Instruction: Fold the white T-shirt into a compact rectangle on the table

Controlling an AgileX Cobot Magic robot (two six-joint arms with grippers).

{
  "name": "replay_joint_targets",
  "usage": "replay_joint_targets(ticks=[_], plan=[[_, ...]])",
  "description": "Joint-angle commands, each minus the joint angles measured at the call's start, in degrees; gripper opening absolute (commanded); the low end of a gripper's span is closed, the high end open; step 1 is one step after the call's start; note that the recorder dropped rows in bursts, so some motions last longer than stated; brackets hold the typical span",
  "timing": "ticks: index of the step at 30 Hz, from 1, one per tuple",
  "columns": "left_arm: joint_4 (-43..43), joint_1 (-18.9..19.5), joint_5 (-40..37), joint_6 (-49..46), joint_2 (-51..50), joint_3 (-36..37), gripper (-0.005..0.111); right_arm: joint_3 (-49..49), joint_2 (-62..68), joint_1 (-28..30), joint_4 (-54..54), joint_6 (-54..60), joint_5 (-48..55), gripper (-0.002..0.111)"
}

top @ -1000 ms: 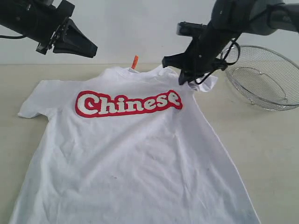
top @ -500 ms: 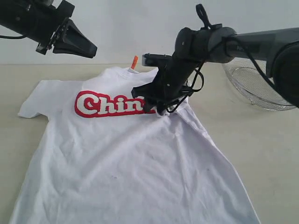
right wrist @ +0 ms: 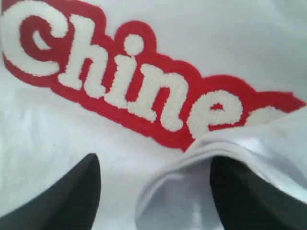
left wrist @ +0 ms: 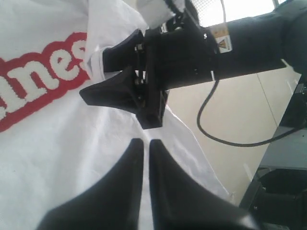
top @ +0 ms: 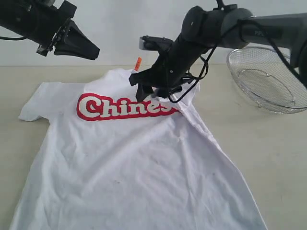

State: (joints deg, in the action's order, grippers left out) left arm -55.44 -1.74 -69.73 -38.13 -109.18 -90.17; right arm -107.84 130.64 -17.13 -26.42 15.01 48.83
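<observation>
The table (top: 278,158) runs past every edge of the exterior view but the top. On it lies the white T-shirt (top: 134,163), front up, faintly creased, hem cut off; the sleeve nearer the cropped wire basket (top: 268,79) is folded inward, covering the end of the red-outlined lettering (top: 120,106). The right gripper (top: 152,92) hovers there, fingers spread, and the left gripper (top: 93,51), pressed together, hangs above the far shoulder. An orange tag (top: 138,63) marks the collar
</observation>
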Motion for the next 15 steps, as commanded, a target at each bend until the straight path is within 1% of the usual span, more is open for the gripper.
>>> replay_joint_targets(ticks=[1, 5, 8, 12, 15], plan=[[0.0, -0.1, -0.2, -0.4, 0.6, 0.3, 0.005, -0.4, -2.6, 0.0, 0.8, 1.2, 1.8, 0.059], [0.0, -0.1, -0.2, -0.4, 0.6, 0.3, 0.005, -0.4, -2.6, 0.0, 1.3, 1.5, 4.3, 0.059], [0.0, -0.1, -0.2, -0.4, 0.6, 0.3, 0.005, -0.2, -2.6, 0.2, 1.4, 1.3, 3.8, 0.059], [0.0, -0.1, -0.2, -0.4, 0.6, 0.3, 0.005, -0.2, -3.3, 3.0, 1.5, -1.6, 4.2, 0.059], [0.0, -0.1, -0.2, -0.4, 0.6, 0.3, 0.005, -0.2, -3.7, 6.7, 1.4, -1.9, 7.5, 0.059]])
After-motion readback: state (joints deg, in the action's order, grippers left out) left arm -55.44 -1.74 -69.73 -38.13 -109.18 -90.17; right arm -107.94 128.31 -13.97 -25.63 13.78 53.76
